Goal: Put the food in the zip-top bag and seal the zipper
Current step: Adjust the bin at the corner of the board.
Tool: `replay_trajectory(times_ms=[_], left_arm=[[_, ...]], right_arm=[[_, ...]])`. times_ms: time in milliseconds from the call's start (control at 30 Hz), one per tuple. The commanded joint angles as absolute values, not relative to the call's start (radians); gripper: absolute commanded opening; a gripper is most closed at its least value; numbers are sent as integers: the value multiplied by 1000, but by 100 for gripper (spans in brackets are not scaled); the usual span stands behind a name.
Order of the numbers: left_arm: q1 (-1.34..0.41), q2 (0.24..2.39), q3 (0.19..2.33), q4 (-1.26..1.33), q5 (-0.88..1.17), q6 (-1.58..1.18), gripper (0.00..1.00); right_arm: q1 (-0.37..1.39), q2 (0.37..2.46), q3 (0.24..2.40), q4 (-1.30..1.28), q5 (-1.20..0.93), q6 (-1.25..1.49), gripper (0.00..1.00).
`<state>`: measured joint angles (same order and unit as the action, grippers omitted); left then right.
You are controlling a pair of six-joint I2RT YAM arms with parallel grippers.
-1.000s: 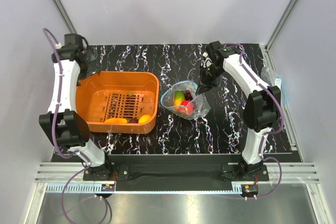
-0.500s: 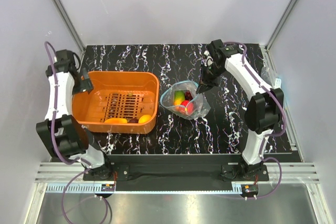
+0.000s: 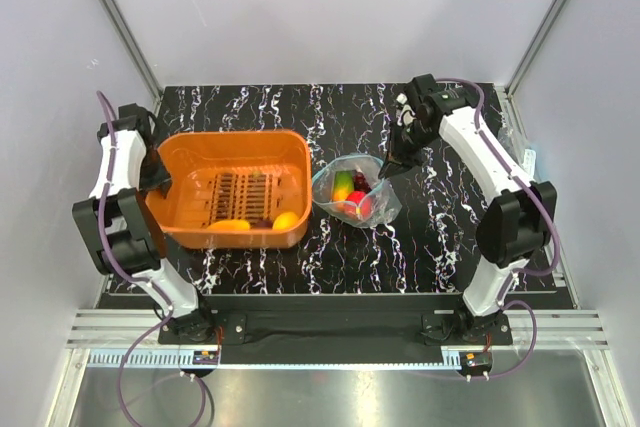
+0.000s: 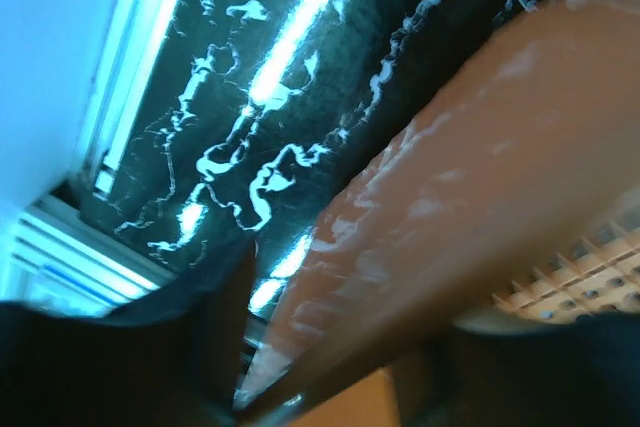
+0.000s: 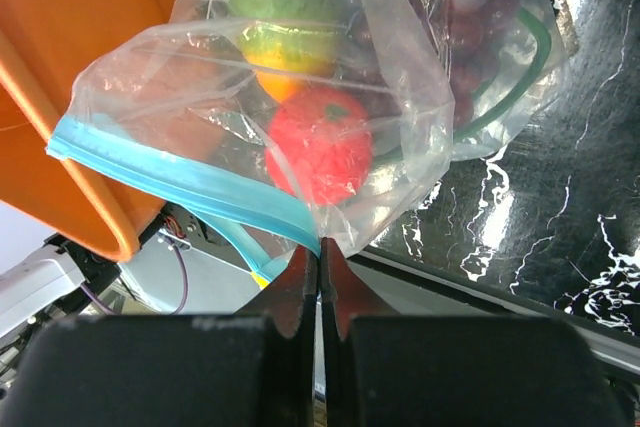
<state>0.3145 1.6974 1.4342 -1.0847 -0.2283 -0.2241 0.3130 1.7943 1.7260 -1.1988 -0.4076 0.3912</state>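
Note:
The clear zip-top bag (image 3: 355,192) lies on the black marbled table with its mouth gaping. Inside are a red apple (image 5: 320,142), an orange-green mango (image 5: 275,7) and dark purple grapes (image 5: 460,27). My right gripper (image 5: 321,252) is shut on the bag's corner, at the end of the teal-blue zipper (image 5: 180,182). In the top view this gripper (image 3: 384,171) sits at the bag's far right edge. An orange-yellow fruit (image 3: 232,225) and a yellow lemon (image 3: 286,220) lie at the near wall of the orange basket (image 3: 200,152). My left gripper (image 3: 158,175) grips the basket's left wall (image 4: 480,167).
The basket is tipped, its right edge close to the bag. Crinkled clear plastic (image 3: 515,147) lies at the table's right edge. White walls and metal frame posts enclose the table on three sides.
My left gripper has come down onto the basket's left wall and closed on it. The basket has shifted right and tipped, and the fruit in it slid right. The right gripper has kept its hold.

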Motion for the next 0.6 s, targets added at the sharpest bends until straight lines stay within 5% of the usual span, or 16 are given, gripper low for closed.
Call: replay_trajectory(times_ms=[0,133,567], left_arm=[[322,1646,1425,-1071,-138,-356,26],[336,1611,1390,-1031,-25,-419,0],[316,1479,1161,-865,452,-739,0]], right_arm=[[308,1712,1712,-1193,-390,390,0],[307,1669,1672,-1187,-357,385,0],[322,1551,1447,-1082,-279,417,0]])
